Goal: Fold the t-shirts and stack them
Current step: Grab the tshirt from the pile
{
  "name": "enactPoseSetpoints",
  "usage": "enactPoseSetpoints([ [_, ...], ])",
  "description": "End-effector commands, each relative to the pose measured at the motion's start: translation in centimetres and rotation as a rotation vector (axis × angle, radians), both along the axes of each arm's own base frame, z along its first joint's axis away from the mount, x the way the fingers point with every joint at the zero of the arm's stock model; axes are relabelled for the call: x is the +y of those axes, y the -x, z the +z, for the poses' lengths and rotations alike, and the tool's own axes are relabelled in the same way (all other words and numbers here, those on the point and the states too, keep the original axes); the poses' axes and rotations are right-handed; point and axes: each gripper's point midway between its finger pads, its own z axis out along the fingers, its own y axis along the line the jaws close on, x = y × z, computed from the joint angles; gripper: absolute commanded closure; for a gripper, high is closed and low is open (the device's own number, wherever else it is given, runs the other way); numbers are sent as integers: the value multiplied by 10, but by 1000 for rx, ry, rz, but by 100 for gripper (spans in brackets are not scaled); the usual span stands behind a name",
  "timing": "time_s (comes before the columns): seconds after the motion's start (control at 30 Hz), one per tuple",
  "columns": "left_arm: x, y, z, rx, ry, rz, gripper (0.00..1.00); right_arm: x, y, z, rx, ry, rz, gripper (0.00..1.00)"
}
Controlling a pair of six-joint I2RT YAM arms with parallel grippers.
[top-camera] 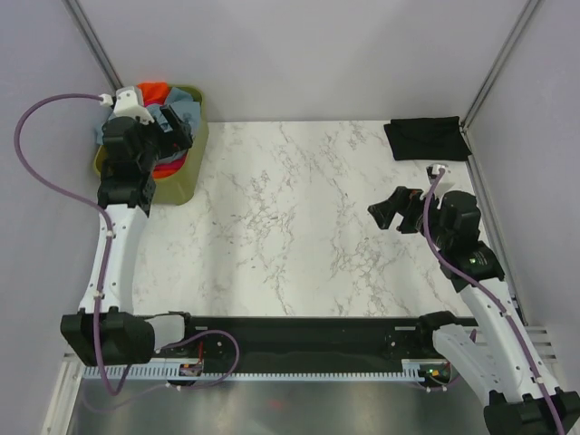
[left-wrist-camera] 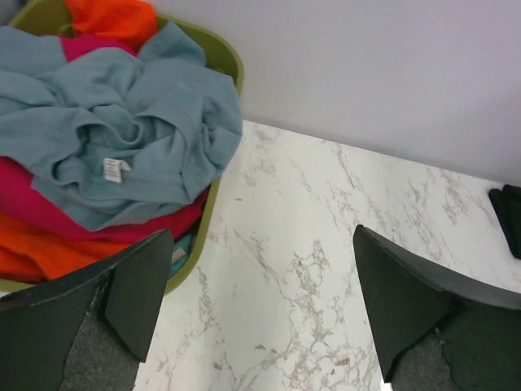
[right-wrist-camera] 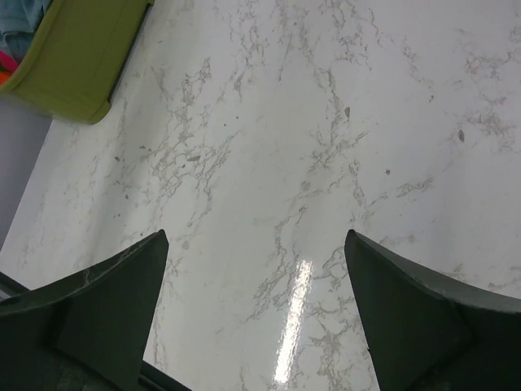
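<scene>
An olive-green bin (top-camera: 181, 177) at the table's far left holds a heap of crumpled t-shirts: slate blue-grey (left-wrist-camera: 122, 138) on top, magenta-pink (left-wrist-camera: 49, 216) and orange (left-wrist-camera: 110, 16) beneath. A folded black t-shirt (top-camera: 426, 138) lies at the far right; its edge shows in the left wrist view (left-wrist-camera: 509, 216). My left gripper (top-camera: 174, 136) hovers at the bin's right side, open and empty. My right gripper (top-camera: 391, 210) hangs open and empty above the bare marble at the right.
The marble tabletop (top-camera: 299, 217) spans the middle. Grey walls enclose the back and sides. The bin also shows in the right wrist view (right-wrist-camera: 77, 61) at far left. A black rail (top-camera: 299, 331) runs along the near edge.
</scene>
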Motion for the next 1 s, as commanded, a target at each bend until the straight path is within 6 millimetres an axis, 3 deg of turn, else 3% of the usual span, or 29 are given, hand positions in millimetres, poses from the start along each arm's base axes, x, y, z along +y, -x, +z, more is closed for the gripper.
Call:
enactPoseSetpoints([
  [0.0, 35, 1, -2, -37, -22, 166, 0, -10, -2, 21, -90, 18, -54, 2],
  [0.07, 43, -5, -14, 13, 10, 180, 0, -12, 1, 24, -101, 25, -58, 2],
  [0.1, 51, -9, -4, 1, 50, 182, 0, -11, 2, 22, -95, 24, -48, 2],
  [0.13, 57, -17, -17, 45, 71, 193, 0, -9, 3, 23, -97, 23, -40, 2],
  [0.2, 74, -25, -13, 48, 105, 239, 1, -9, 3, 18, -78, 28, -39, 2],
  [0.27, 91, -37, -29, 84, 134, 289, 2, -8, 2, 15, -60, 29, -35, 2],
  [0.37, 104, -57, -30, 88, 125, 309, 2, -7, 2, 11, -43, 35, -31, 2],
  [0.57, 111, -96, -58, 161, 129, 306, 7, -5, 3, 7, -29, 41, -25, 2],
  [0.6, 110, -104, -72, 188, 141, 293, 8, -5, 3, 6, -26, 42, -25, 2],
  [0.7, 105, -114, -90, 222, 174, 258, 14, -5, 3, 3, -20, 48, -30, 2],
  [0.87, 99, -121, -110, 259, 221, 242, 16, -6, 1, -4, 2, 58, -37, 2],
  [0.9, 96, -124, -111, 262, 228, 220, 19, -6, 1, -6, 9, 61, -37, 2],
  [0.97, 89, -132, -108, 254, 233, 172, 49, -7, 1, -8, 16, 64, -41, 2],
])
